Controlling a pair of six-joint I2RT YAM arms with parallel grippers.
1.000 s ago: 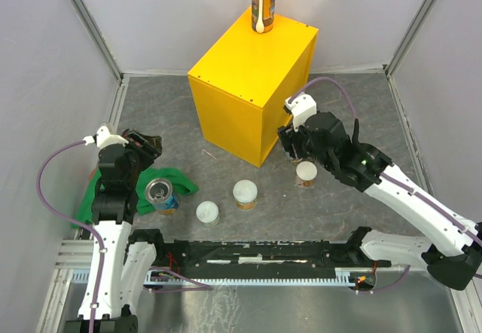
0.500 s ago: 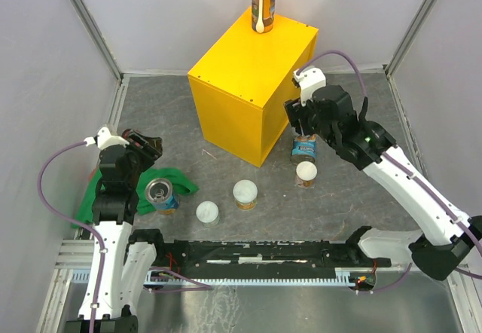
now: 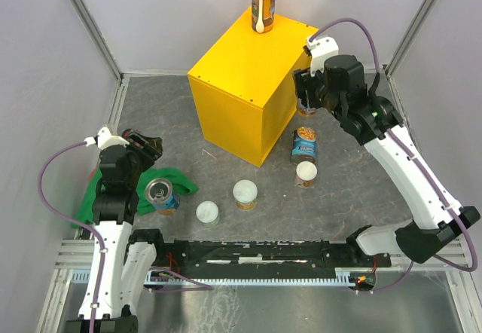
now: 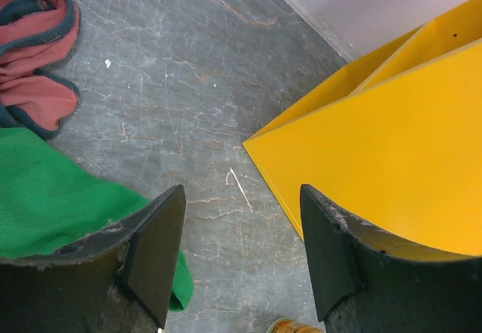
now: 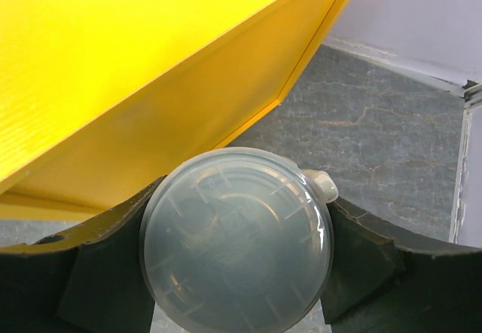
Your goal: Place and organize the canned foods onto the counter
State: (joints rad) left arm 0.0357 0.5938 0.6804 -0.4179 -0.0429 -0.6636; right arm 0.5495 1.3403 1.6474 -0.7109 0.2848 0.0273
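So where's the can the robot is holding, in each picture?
Top external: held can, right of the yellow counter.
Left wrist: not in it.
Right wrist: bottom middle, white lid facing the camera.
Shared landmark: the yellow counter, in all three.

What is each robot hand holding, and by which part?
The right hand grips a white-lidded can by its sides, at the lid end. The left hand is open and holds nothing.
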